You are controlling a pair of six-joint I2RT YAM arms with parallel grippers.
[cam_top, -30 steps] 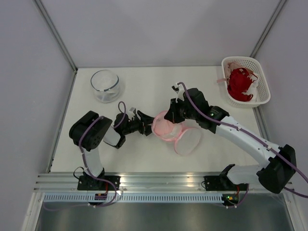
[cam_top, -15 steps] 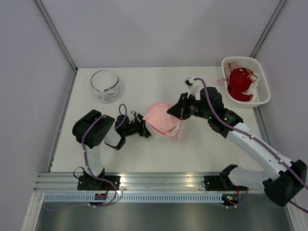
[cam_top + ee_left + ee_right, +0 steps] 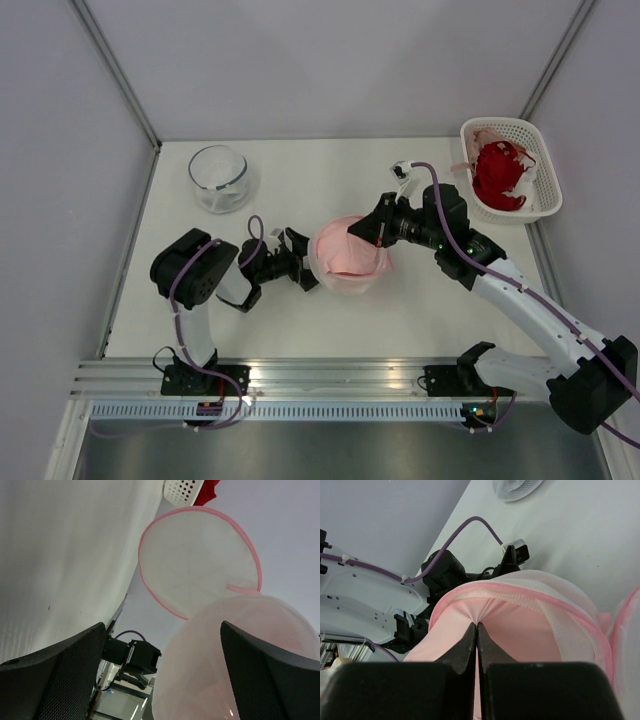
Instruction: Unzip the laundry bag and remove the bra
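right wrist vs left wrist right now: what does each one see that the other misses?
Right wrist only: the right gripper shut on the bra at the bag's rim, with the glass bowl far behind. Left wrist only, framed by the open left gripper: the lid's full circle, a basket corner and the red garment. Both: the laundry bag's mesh dome.

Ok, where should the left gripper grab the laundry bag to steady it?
Probably the pink rim of the laundry bag, on its left side, coming in level from the left: the open left gripper faces it there, and the right gripper fills the top, pinching the bra.
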